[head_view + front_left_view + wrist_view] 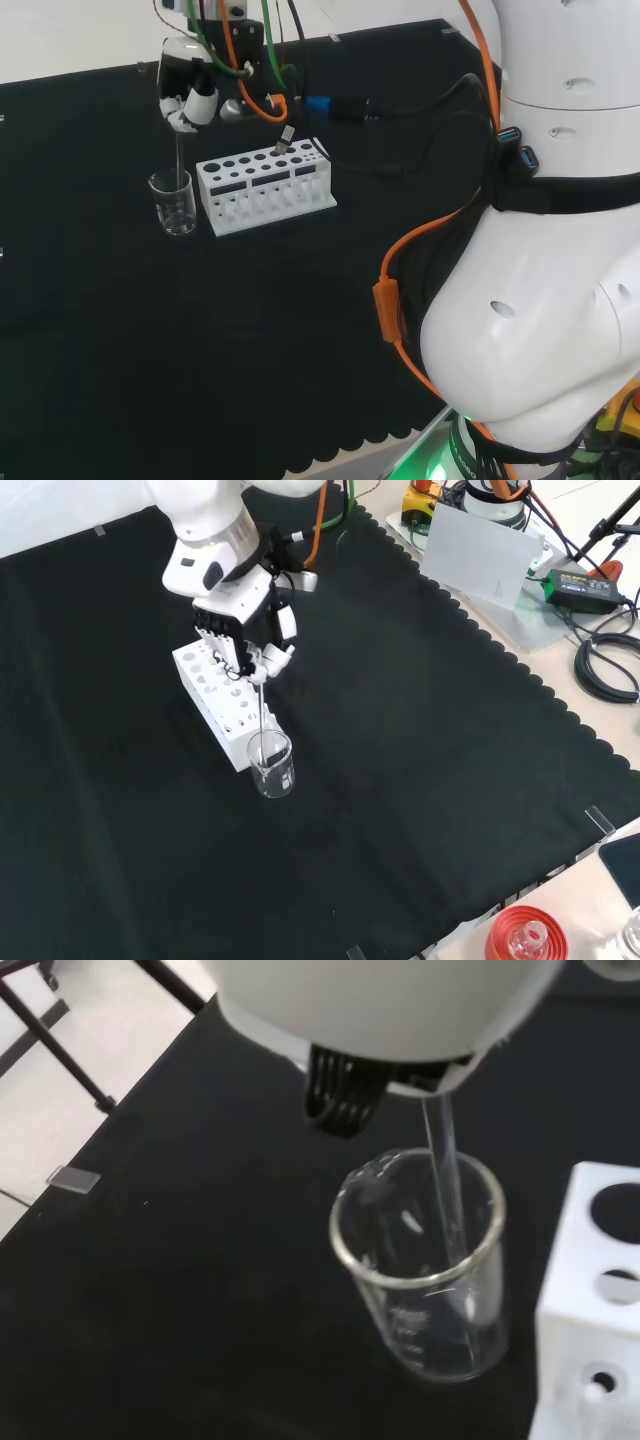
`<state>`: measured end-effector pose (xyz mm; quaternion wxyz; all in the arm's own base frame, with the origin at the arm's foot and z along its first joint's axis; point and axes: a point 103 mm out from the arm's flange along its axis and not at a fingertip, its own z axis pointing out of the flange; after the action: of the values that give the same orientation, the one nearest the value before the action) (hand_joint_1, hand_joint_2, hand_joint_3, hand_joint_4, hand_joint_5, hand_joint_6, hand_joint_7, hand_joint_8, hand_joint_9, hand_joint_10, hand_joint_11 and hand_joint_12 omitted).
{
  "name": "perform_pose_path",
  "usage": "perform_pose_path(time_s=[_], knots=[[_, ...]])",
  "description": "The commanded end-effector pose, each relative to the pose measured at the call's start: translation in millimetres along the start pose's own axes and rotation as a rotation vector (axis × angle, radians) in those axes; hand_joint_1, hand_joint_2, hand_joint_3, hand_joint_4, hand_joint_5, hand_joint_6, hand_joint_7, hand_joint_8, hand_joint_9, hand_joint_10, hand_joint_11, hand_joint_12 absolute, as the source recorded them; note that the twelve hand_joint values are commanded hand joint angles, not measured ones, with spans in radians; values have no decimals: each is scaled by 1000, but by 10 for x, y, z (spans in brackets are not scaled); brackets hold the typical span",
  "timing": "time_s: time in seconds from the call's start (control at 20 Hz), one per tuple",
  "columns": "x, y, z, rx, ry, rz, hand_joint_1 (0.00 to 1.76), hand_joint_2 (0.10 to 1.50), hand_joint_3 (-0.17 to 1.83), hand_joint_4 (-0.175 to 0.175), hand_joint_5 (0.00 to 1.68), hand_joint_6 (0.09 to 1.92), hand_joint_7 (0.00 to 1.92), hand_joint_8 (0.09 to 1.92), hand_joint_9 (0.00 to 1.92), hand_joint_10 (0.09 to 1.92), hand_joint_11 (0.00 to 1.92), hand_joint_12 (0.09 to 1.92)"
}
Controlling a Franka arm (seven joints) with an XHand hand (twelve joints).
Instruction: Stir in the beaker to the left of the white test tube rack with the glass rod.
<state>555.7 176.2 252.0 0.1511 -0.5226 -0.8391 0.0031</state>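
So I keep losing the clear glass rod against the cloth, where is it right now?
The thin clear glass rod hangs from the hand, its lower end inside the clear glass beaker, just left of the white test tube rack in the head view.

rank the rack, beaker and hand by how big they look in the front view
1. rack, the longest shape, though the hand covers part of it
2. hand, but it is raised toward the camera, so this place is unsure
3. beaker, plainly smallest
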Motion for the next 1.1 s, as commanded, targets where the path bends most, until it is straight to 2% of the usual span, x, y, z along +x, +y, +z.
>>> perform_pose_path(time_s=[0.05, 0.4, 0.6, 0.75, 1.1], knots=[[105, 68, 82, 16, 1, -15, 1340, 473, 966, -175, 1233, 712, 1455, 685, 1672, 521, 1616, 592], [91, 161, 71, 14, 5, -7, 1339, 474, 964, -175, 1232, 711, 1455, 684, 1672, 520, 1616, 592], [-14, 207, 9, 18, 26, 4, 1340, 474, 964, -175, 1232, 711, 1455, 684, 1672, 520, 1616, 593], [-52, 212, -2, 15, 11, 8, 1340, 474, 963, -175, 1232, 710, 1455, 684, 1672, 519, 1616, 593], [-125, 41, -48, -9, 14, 19, 1339, 475, 962, -175, 1232, 710, 1455, 683, 1673, 519, 1615, 594]])
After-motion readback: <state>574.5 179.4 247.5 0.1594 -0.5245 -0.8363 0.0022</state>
